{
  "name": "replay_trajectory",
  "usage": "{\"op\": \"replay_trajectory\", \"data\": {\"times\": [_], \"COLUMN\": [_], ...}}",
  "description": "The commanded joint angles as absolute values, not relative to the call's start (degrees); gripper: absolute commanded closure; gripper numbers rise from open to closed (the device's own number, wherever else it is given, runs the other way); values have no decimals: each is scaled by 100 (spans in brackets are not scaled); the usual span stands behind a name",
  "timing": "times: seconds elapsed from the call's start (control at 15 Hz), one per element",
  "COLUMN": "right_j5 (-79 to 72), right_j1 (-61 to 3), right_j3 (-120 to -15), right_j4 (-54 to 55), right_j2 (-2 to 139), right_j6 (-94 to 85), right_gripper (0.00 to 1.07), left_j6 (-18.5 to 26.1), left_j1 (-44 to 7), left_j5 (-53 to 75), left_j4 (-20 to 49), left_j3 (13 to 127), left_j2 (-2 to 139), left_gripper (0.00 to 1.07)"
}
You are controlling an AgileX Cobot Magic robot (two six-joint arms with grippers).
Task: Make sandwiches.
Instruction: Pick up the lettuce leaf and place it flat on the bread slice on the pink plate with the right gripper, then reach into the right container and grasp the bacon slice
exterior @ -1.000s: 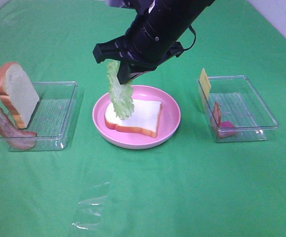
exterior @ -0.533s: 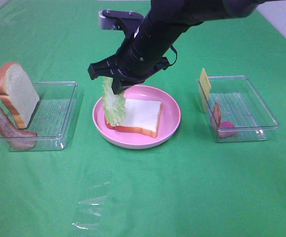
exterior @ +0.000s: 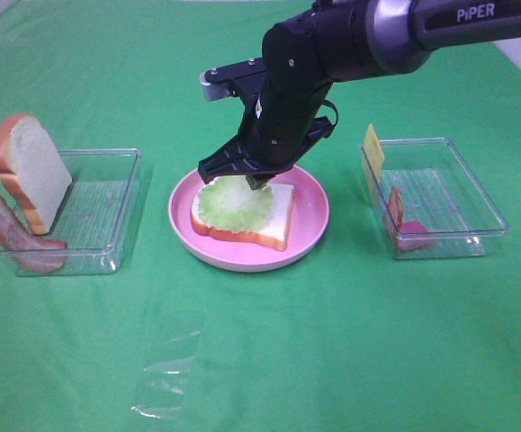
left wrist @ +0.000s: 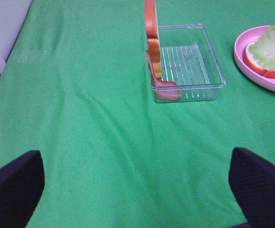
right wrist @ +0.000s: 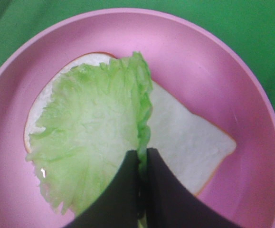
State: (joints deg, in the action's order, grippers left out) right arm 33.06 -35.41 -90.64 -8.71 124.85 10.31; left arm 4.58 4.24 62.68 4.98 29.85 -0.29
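Note:
A white bread slice [exterior: 273,219] with an orange-brown crust lies on the round pink plate [exterior: 315,216]. The green lettuce leaf [exterior: 233,201] is spread over the slice's left half. My right gripper [exterior: 258,181] is low over the plate and shut on the leaf's edge. The right wrist view shows its closed fingertips [right wrist: 140,159] pinching the lettuce [right wrist: 92,133] on the bread [right wrist: 187,140]. A second bread slice [exterior: 31,171] and a bacon strip [exterior: 13,236] lean on the left tray [exterior: 98,211]. My left gripper [left wrist: 135,159] hangs open over bare cloth.
The right clear tray [exterior: 444,193] holds a yellow cheese square [exterior: 372,149], a bacon piece [exterior: 393,207] and a pink-red piece [exterior: 413,237]. A crumpled clear film [exterior: 166,378] lies on the green cloth near the front.
The right gripper came down and shifted right. The lettuce leaf, hanging upright from it before, now lies flat on the bread slice.

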Motion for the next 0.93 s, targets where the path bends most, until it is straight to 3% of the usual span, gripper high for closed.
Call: {"op": "replay_trajectory", "data": {"times": [0.07,0.27,0.33,0.4,0.47,0.53,0.93], "right_j5": [3363,3375,3375,3386,3421,3535,4051], "right_j1": [-3529,-3529,-3529,-3529,-3529,-3529,-3529], "right_j3": [-9104,-9104,-9104,-9110,-9144,-9190,-9288], "right_j4": [-951,-934,-934,-940,-1100,-1175,-1289], "right_j2": [12468,12468,12468,12468,12422,12382,11746], "right_j6": [1100,1100,1100,1094,1089,1066,842], "right_gripper": [107,106,95,77,14,9,9], "left_j6": [430,430,430,430,430,430,430], "left_j1": [407,407,407,407,407,407,407], "left_j5": [6176,6176,6176,6176,6176,6176,6176], "left_j4": [516,516,516,516,516,516,516], "left_j3": [2968,2968,2968,2968,2968,2968,2968], "left_j2": [-109,-109,-109,-109,-109,-109,-109], "left_gripper": [9,9,9,9,9,9,9]}}
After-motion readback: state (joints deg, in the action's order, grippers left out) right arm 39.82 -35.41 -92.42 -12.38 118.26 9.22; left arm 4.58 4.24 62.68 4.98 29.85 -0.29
